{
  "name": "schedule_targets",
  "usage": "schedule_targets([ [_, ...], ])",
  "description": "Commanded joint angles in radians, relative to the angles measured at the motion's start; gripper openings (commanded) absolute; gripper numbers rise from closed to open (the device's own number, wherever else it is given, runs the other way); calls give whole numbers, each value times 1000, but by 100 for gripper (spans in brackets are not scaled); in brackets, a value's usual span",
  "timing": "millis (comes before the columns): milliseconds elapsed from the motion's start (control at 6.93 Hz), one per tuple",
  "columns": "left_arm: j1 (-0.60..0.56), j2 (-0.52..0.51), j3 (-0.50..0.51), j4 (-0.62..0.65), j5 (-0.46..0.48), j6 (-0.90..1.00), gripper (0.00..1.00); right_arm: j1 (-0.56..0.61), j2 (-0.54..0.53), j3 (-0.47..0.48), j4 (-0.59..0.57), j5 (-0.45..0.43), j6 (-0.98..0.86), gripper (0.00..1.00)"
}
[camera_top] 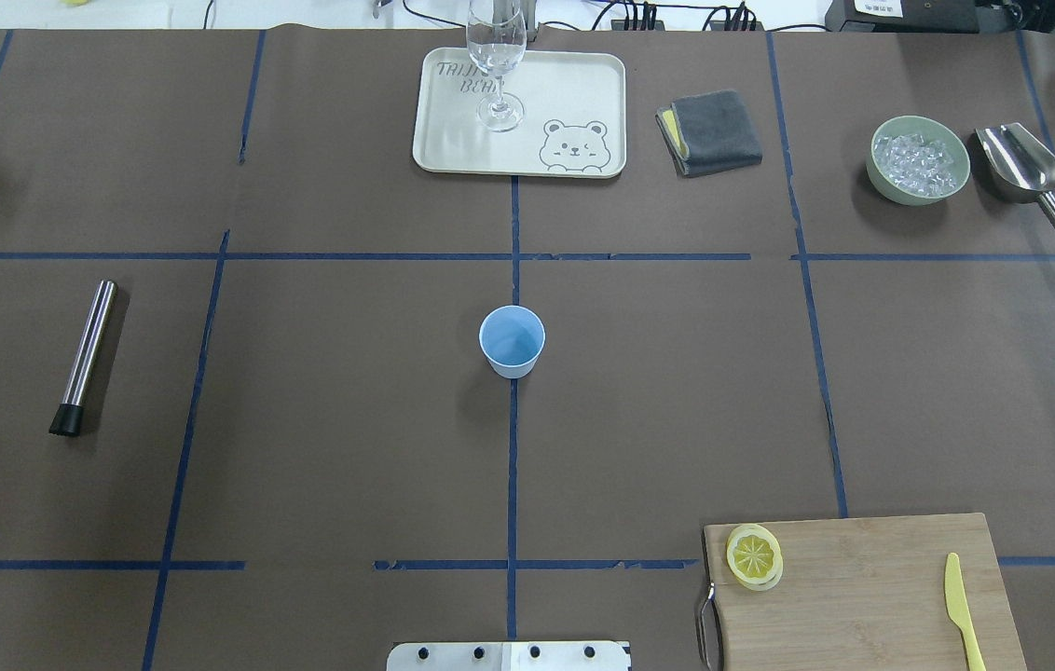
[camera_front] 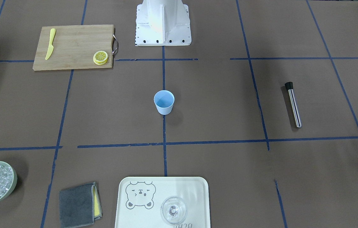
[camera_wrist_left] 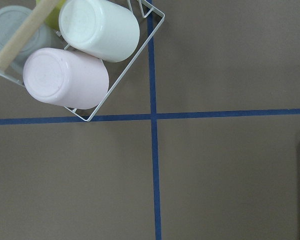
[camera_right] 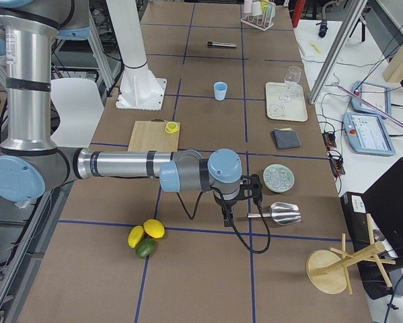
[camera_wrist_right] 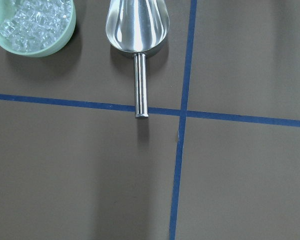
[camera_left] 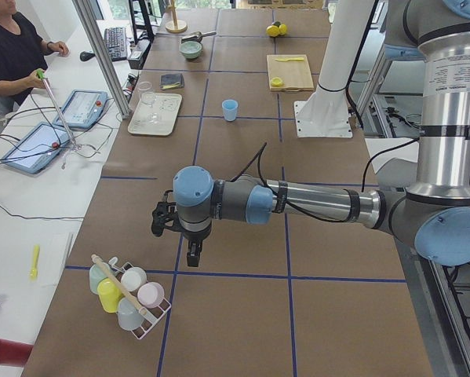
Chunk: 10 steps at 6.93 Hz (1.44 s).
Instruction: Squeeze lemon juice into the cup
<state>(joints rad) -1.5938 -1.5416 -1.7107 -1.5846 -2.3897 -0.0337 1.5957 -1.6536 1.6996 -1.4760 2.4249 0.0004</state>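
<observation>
Since the lemon [camera_top: 753, 556] lies on the cutting board [camera_top: 863, 587], near right, well apart from the cup [camera_top: 512, 341], nothing is done yet; whether the left gripper [camera_left: 159, 221] or the right gripper [camera_right: 255, 190] is open cannot be told.

The bench [camera_top: 350, 419] is covered in matt brown paper crossed by blue tape [camera_top: 350, 256]. The cutting board [camera_top: 863, 596] is pale wood. The cup [camera_top: 512, 342] looks like smooth matt plastic. The scoop [camera_wrist_right: 137, 22] is mirror-bright metal, the cloth [camera_top: 714, 132] nappy grey fabric, and the glass [camera_top: 496, 47] clear and glossy.
</observation>
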Motion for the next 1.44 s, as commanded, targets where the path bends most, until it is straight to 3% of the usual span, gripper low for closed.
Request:
schedule_targets([
  [0, 0, 0, -1, -2, 0, -2, 100, -2, 0, 0, -1, -1, 4, 100],
  [722, 0, -3, -10, 0, -5, -6, 100, -49, 43, 11, 0, 5, 21, 100],
  [1010, 0, -3, -12, 0, -5, -2, 100, -74, 148, 50, -11, -3, 18, 100],
  [1299, 0, -3, -17, 0, -5, -2, 100, -200, 156, 98, -3, -9, 137, 100],
])
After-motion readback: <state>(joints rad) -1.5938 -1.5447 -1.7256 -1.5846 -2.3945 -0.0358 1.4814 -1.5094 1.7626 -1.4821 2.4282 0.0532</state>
